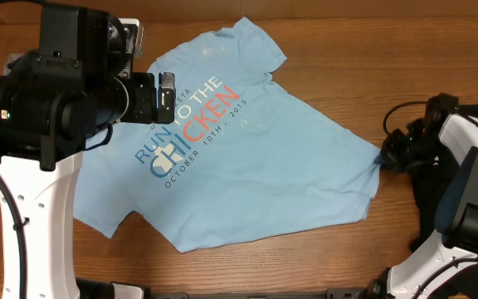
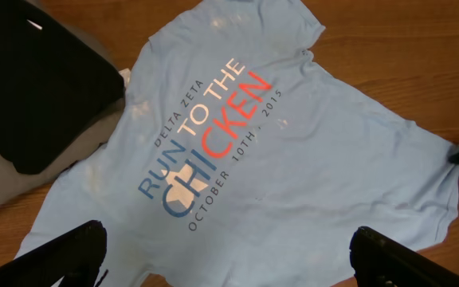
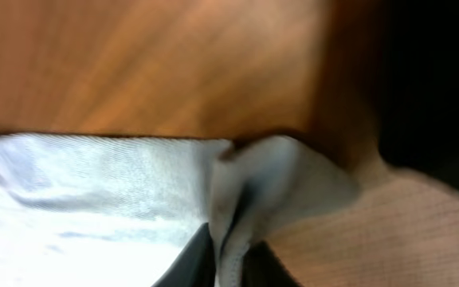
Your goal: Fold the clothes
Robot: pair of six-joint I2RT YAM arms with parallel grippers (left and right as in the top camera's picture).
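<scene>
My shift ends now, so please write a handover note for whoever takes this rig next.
Left claw: open, over the collar end of the T-shirt, holding nothing.
Right claw: shut on the shirt's hem corner at its right edge.
T-shirt: spread print-up on the table.
Done: no fold yet.
Left: every fold.

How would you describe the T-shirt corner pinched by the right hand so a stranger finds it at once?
Start at the wooden table, where a light blue T-shirt lies spread flat. Follow its hem to the corner nearest the right hand. Unlike the flat corners, it is bunched into a pucker in that hand's grip.
</scene>
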